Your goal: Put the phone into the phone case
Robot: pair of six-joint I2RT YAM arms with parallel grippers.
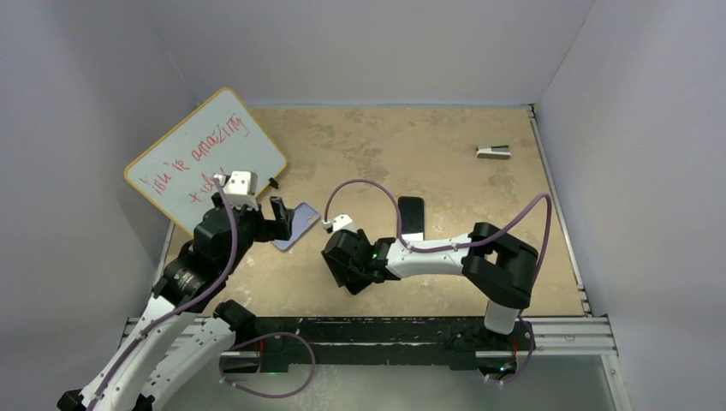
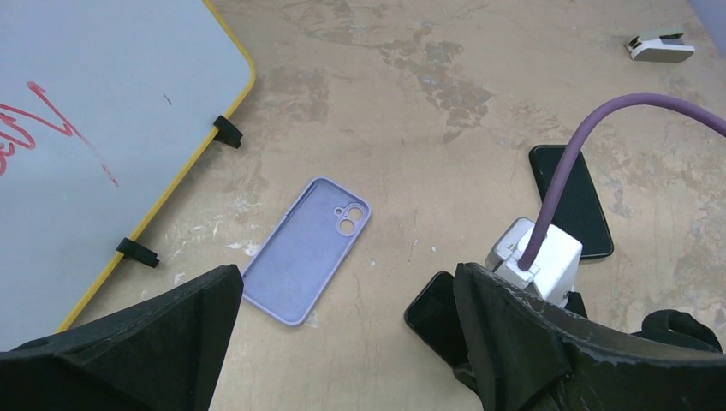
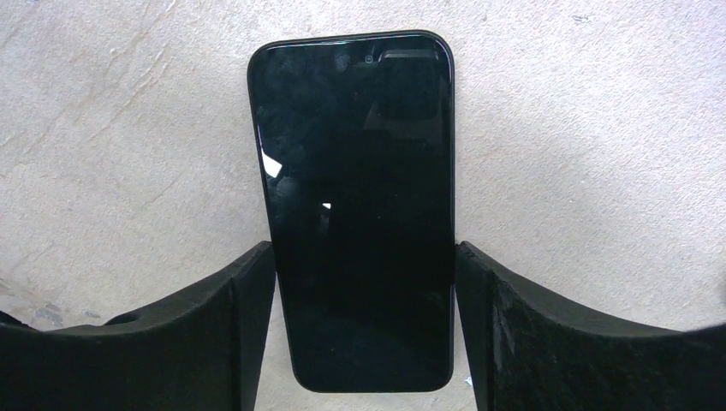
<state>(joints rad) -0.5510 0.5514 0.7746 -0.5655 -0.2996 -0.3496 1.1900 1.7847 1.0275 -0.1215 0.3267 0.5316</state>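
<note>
The phone (image 3: 360,205), a glossy all-black slab, lies flat on the tan table between the fingers of my right gripper (image 3: 365,253), and both fingers press on its long sides. One corner of it shows in the left wrist view (image 2: 432,312). In the top view it is hidden under my right gripper (image 1: 347,276). The phone case (image 2: 306,253), a lavender shell, lies empty with its hollow side up to the left of the phone, and it shows in the top view (image 1: 297,225). My left gripper (image 2: 347,272) is open and empty, hovering just left of the case (image 1: 285,218).
A second black slab (image 1: 411,214) lies behind the right arm and also shows in the left wrist view (image 2: 572,201). A yellow-rimmed whiteboard (image 1: 205,158) with red writing leans at the far left. A small grey clip-like object (image 1: 494,152) lies far right. Walls enclose the table.
</note>
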